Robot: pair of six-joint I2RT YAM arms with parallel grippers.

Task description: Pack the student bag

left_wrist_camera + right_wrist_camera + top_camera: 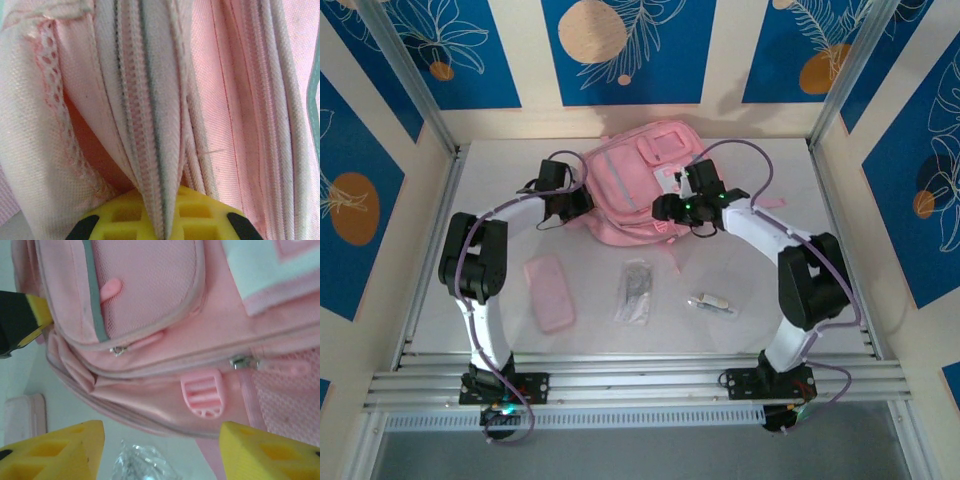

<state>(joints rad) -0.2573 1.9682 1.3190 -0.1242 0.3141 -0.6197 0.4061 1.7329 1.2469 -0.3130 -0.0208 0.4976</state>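
The student bag (630, 185), a soft pink backpack with pale front patches, lies at the back middle of the table. My left gripper (570, 205) sits at the bag's left edge. Its yellow fingers (200, 215) are shut on a zip band of the student bag (240, 100). My right gripper (670, 208) hovers over the bag's near right edge. In the right wrist view the right gripper (162, 455) is open, its fingers (55, 450) set wide with nothing between them. Just beyond it are the bag's (150, 285) pink buckle (202, 396) and a zip pull (240, 361).
A flat pink pencil case (549, 292) lies on the table at the near left. A clear plastic packet (636, 292) rests in the middle, also under my right gripper as a crinkled packet (137, 462). A small white item (712, 303) lies to its right. Metal rails edge the table.
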